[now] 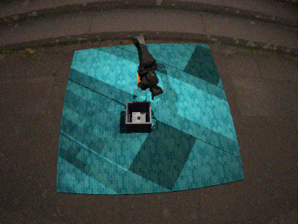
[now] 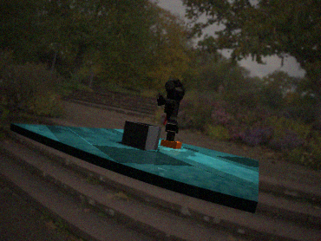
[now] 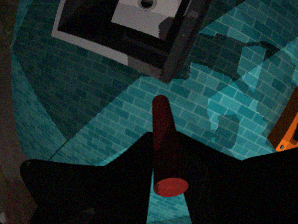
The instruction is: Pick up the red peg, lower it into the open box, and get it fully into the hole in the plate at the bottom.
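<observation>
The red peg (image 1: pixel 153 97) (image 2: pixel 165 121) (image 3: pixel 161 117) is between the fingers of my gripper (image 3: pixel 162 138), which is shut on it. In the wrist view one end of the peg points toward the box and the round end face shows near the camera. The open box (image 1: pixel 138 123) (image 2: pixel 140 136) (image 3: pixel 107 54) stands on the mat, grey-rimmed and dark inside. At its bottom lies the light plate (image 1: pixel 134 119) (image 3: pixel 131 19) with a dark round hole (image 1: pixel 138 118) (image 3: pixel 147 4). The gripper and peg are above and outside the box, behind its back right corner in the top view.
The orange arm base (image 1: pixel 138 77) (image 2: pixel 171 144) (image 3: pixel 286 140) stands behind the box in the top view, partly hidden by the dark arm (image 1: pixel 146 60) (image 2: pixel 173 93). The teal patterned mat (image 1: pixel 93 161) (image 2: pixel 208 173) carries dark shadows. Stone steps surround it.
</observation>
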You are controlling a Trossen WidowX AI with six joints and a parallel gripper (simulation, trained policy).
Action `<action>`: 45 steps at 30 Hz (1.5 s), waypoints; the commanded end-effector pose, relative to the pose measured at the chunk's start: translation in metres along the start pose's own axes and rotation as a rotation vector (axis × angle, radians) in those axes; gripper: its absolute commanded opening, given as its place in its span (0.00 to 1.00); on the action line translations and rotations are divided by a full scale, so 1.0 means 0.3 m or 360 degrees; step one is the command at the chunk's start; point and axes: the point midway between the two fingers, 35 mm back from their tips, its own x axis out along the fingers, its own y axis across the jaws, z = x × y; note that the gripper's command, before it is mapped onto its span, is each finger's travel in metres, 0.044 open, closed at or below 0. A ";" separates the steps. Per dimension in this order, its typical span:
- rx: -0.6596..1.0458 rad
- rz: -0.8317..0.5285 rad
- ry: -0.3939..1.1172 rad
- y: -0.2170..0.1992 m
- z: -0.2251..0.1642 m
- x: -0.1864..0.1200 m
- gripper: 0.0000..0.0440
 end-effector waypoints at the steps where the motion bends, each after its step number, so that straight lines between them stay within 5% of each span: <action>1: 0.0004 -0.0025 -0.0028 0.002 0.033 0.001 0.00; 24: 0.0044 -0.0131 -0.0080 0.027 0.253 0.035 0.00; 45: 0.0016 -0.0186 -0.0041 0.032 0.379 0.200 0.00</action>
